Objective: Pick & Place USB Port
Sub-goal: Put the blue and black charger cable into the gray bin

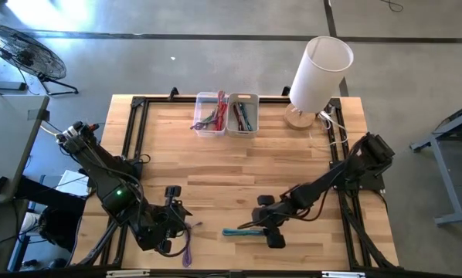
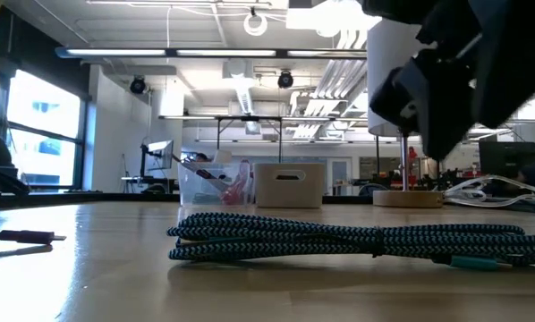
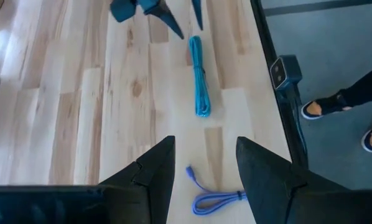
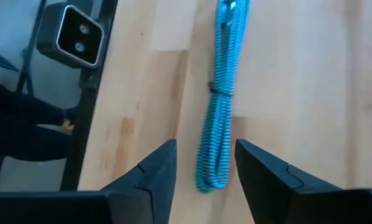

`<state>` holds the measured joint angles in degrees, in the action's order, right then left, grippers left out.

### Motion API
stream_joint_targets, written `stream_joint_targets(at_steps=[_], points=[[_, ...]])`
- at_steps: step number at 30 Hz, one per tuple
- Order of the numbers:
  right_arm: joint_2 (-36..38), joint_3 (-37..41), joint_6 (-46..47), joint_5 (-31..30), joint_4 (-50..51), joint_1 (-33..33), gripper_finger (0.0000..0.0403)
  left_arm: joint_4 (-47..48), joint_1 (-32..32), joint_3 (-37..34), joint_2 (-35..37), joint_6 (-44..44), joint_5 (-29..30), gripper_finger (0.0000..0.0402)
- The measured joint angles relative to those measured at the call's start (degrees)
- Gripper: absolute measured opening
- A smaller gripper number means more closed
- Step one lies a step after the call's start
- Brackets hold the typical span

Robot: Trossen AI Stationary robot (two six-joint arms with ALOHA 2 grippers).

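Cable (image 4: pixel 218 99) looked light and floppy; your right claw (image 4: pixel 201 171), fingers wide, should have pinched its tied middle.

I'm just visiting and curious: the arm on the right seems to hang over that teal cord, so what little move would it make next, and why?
Probably a short descent. The right gripper is open, its jaws standing on either side of the bundled teal braided cable on the wooden table, but not yet gripping it. Lowering until the bundle sits between them, then closing, looks sensible. The left gripper waits open near a purple cable.
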<state>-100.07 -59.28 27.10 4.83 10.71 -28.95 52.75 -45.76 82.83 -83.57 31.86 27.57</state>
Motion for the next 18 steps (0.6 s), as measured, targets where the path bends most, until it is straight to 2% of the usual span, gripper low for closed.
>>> stream_joint_targets(at_steps=[5, 11, 18], points=[[-2.8, 0.0, 2.2, 2.9, -1.1, -1.0, 0.0155, 0.3, 0.0, 0.0, 0.0, 0.1, 0.0, 0.0165], [-3.1, 0.0, 1.1, 1.1, -1.8, -2.8, 0.0155, 1.5, 0.0, 0.0, 0.0, 0.2, 0.0, 0.0165], [-3.1, 0.0, 0.9, 1.4, -2.0, -1.7, 0.0155, 1.5, 0.0, 0.0, 0.0, 0.3, 0.1, 0.0165]])
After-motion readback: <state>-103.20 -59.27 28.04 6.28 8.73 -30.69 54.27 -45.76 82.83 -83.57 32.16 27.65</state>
